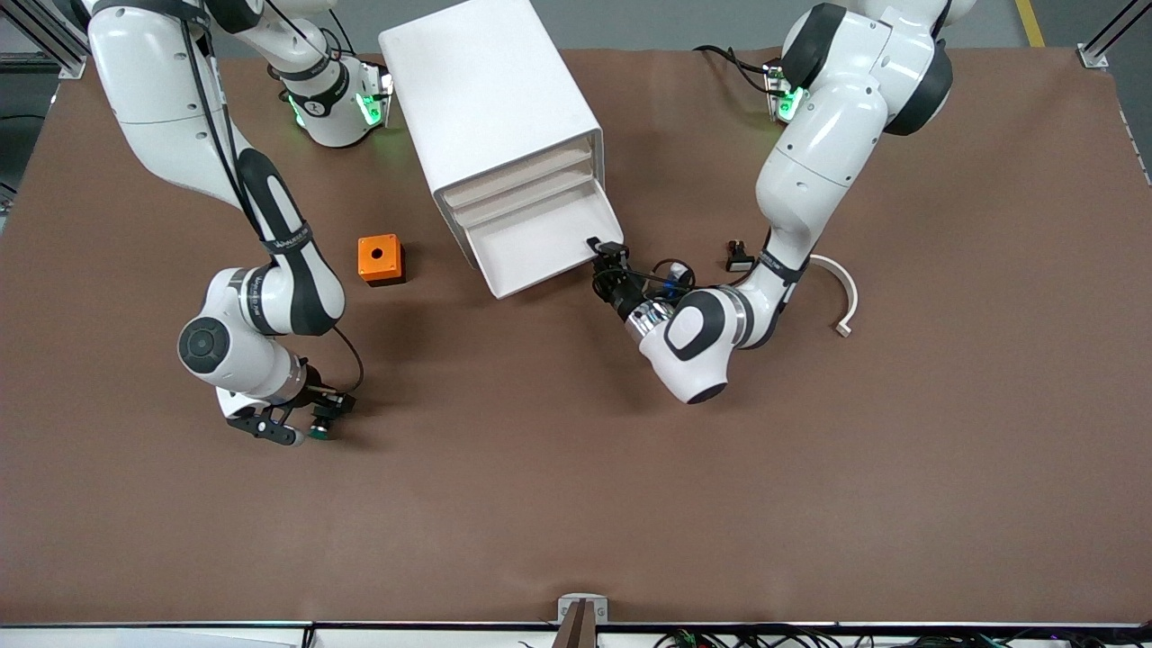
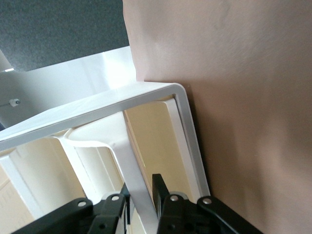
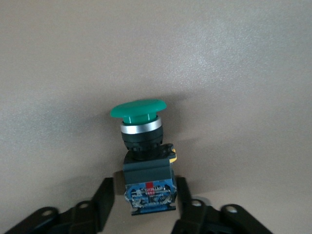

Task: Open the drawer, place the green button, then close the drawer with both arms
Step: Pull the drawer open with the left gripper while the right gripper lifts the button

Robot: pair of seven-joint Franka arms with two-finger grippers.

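The white cabinet (image 1: 486, 90) stands near the robots' bases, and its lowest drawer (image 1: 540, 243) is pulled out. My left gripper (image 1: 605, 255) is at the drawer's front corner. In the left wrist view the left gripper (image 2: 141, 187) is slightly open at the drawer's white front rim (image 2: 127, 153). The button (image 1: 319, 432) lies on the table near the right arm's end, much nearer to the front camera than the cabinet. Its green cap (image 3: 139, 109) points away from my right gripper (image 3: 145, 183). The right gripper (image 1: 317, 421) has its fingers closing in on the blue-and-black body.
An orange box with a hole (image 1: 380, 259) sits beside the drawer, toward the right arm's end. A small black switch (image 1: 739, 258) and a curved white strip (image 1: 841, 292) lie by the left arm. The brown table (image 1: 576, 504) spreads wide toward the front camera.
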